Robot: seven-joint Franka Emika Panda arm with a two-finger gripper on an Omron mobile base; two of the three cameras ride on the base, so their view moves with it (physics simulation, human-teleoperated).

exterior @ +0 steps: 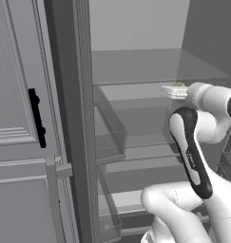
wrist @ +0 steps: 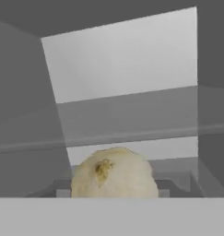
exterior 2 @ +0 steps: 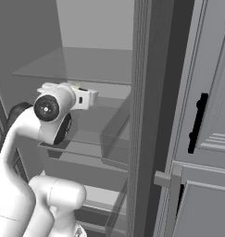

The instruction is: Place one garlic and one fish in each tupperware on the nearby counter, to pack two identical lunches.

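One garlic (wrist: 114,173) is seen dead centre at the bottom of the hand view, right in front of the gripper and apparently between its fingers, which are hidden behind it. The bulb is roundish, no clear long axis, pale cream with a brownish stem scar facing the camera; skin looks matte and papery. A grip on it is judged likely, yet the finger tips are not visible, so contact cannot be told for certain. In the base views the gripper (exterior: 176,90) is held level inside the open fridge, just in front of a translucent glass shelf (exterior: 136,102). Smooth grey fridge walls and clear door bins (exterior: 110,137) are seen beside it.
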